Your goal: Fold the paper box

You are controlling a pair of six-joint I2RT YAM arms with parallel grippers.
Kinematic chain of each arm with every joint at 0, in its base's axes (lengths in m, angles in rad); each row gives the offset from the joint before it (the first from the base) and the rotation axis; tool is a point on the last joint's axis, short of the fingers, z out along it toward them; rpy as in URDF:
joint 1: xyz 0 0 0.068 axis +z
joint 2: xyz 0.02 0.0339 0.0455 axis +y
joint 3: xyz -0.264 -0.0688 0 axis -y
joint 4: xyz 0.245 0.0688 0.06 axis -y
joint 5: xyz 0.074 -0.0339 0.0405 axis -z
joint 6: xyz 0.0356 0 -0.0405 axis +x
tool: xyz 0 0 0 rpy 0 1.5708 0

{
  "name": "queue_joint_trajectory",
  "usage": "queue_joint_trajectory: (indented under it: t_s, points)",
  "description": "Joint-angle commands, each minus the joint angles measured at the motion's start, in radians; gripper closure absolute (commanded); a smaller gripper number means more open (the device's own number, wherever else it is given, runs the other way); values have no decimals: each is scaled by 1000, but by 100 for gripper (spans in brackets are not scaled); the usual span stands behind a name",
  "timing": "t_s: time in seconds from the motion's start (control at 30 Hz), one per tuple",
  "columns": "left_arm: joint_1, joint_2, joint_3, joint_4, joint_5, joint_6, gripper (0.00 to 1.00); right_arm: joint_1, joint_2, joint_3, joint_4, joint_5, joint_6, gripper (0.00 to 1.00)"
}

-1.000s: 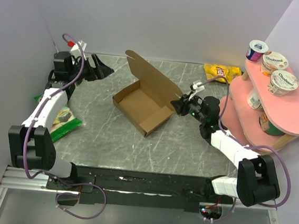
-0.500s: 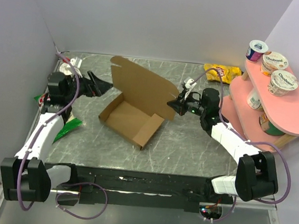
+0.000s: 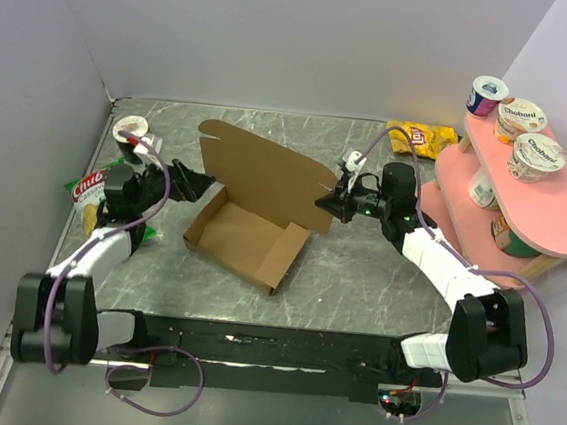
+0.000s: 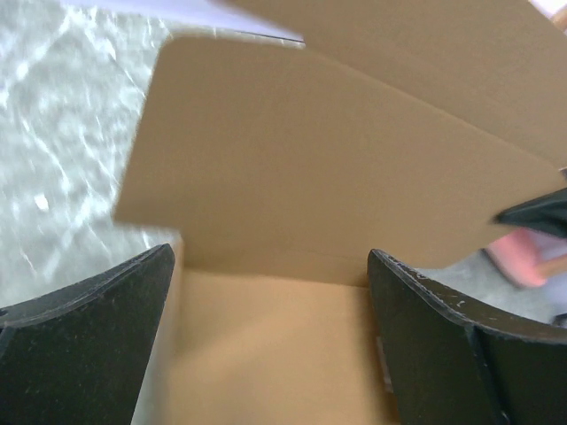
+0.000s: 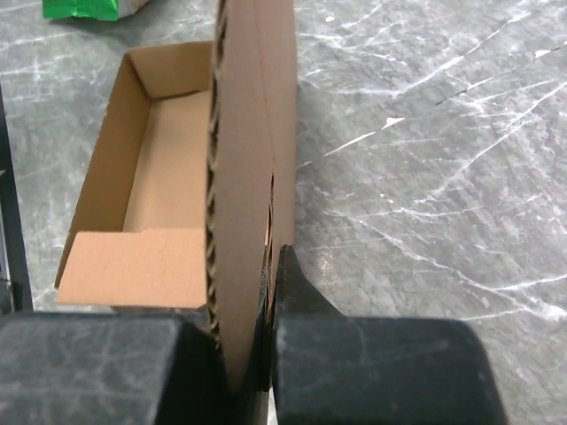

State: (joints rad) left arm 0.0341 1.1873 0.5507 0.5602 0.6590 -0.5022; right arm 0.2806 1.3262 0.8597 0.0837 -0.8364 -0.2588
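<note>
**Right arm pinching the lid upright, left arm waiting open at the tray**

Top view: the paper box (image 3: 254,210) is sitting mid-desk, a little left of centre. Its tray (image 3: 246,239) is facing up and its lid (image 3: 267,171) is standing near upright off the far wall. The right gripper (image 3: 325,201) is clamping the lid's right-hand edge, jaws pressed together on the cardboard, likely so the panel can be swung over the tray. The left gripper (image 3: 198,182) is hovering at the lid's left edge, jaws spread wide and holding nothing. It is probably lining up to brace the box or tuck a flap. Bare desk (image 3: 357,280) is lying open in front of the box and to its right. The pink shelf (image 3: 555,214) with yogurt cups (image 3: 528,121) is crowding the right arm's outer side. A green snack bag (image 3: 90,192) is lying just beside the left arm, and a yellow chip bag (image 3: 421,137) is sitting at the back.

Left wrist view: both fingers (image 4: 89,336) are framing the box, with the lid panel filling the upper frame and the tray floor below. It is blurry here, so I cannot tell whether they are touching the tray wall. The lid's left edge is showing free, with desk beyond it.

Right wrist view: the jaws are squeezing the lid's corrugated edge, seen end-on. The tray is lying on one side of the panel and open marble on the other. That is giving room to swing outward, but closing would mean tipping the panel toward the tray.
</note>
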Motion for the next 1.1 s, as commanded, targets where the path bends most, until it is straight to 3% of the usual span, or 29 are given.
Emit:
queue_joint_trajectory:
  t_s: [0.0, 0.13, 0.3, 0.67, 0.77, 0.9, 1.07]
  points:
    - [4, 118, 81, 144, 94, 160, 4, -24, 4, 70, -67, -43, -45, 100]
    - [6, 181, 139, 135, 125, 227, 3, -31, 10, 99, -105, -56, -65, 100]
    - [6, 216, 186, 81, 67, 327, 4, -34, 31, 119, -136, -66, -69, 100]
    - [6, 350, 247, 122, 191, 390, 2, -38, 68, 137, -159, -52, -79, 100]
    - [6, 370, 255, 148, 211, 384, 7, -41, 74, 145, -170, -32, -80, 100]
    - [6, 388, 256, 190, 225, 370, 28, -41, 76, 145, -170, -26, -74, 100]
    - [6, 371, 227, 217, 202, 357, 46, -41, 77, 136, -151, 0, -60, 100]
